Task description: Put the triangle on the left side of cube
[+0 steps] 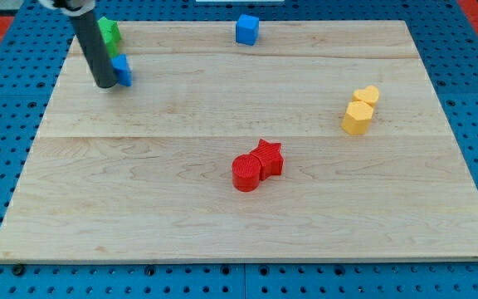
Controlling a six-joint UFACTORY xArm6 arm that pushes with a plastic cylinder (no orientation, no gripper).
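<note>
The blue triangle (123, 70) sits near the view's top left on the wooden board (247, 216), partly hidden by my rod. My tip (104, 83) touches its left side. The blue cube (246, 29) stands at the view's top, right of centre-left, well to the right of the triangle. The green blocks (109, 33) lie just above the triangle, partly behind the rod.
A red cylinder (245, 173) and a red star (268, 157) touch each other near the middle. Two yellow blocks (359, 110) stand together at the view's right. The board's left edge is close to my tip.
</note>
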